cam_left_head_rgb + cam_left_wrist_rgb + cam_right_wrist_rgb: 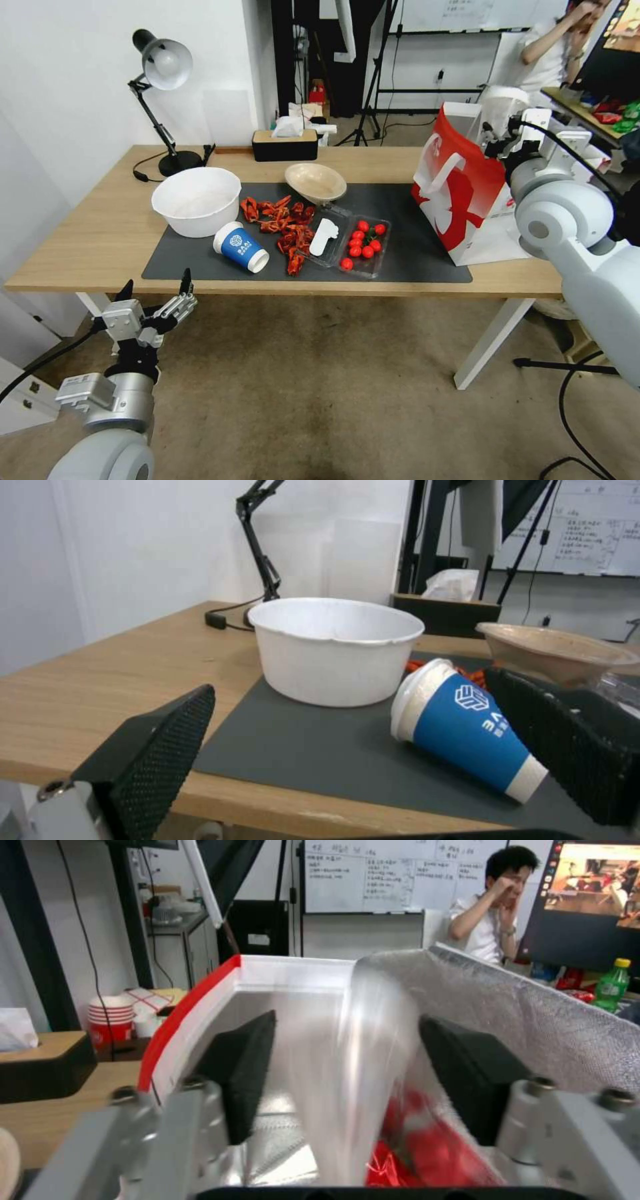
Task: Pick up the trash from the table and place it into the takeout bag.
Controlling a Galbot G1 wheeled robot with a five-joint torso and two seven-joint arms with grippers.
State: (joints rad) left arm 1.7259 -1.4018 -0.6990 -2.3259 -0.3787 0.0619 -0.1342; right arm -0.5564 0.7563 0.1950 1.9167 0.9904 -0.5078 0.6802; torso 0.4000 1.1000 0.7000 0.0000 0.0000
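Left gripper [155,290] of mine hangs spread before the table [80,247] edge, right gripper [360,1080] spread above takeout bag [460,193].

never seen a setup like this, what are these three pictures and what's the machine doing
It is a two-armed robot at a table. The wide picture comes from a camera on its head; the other two come from cameras on its wrists.

The left gripper hovers open just off the table's near edge, facing a tipped blue paper cup and a white bowl. The right gripper is open over the mouth of the red-and-white takeout bag, with the silver lining in sight.

Also on the grey mat: a beige bowl, red scraps and a clear tray of small tomatoes. Neither gripper holds anything.
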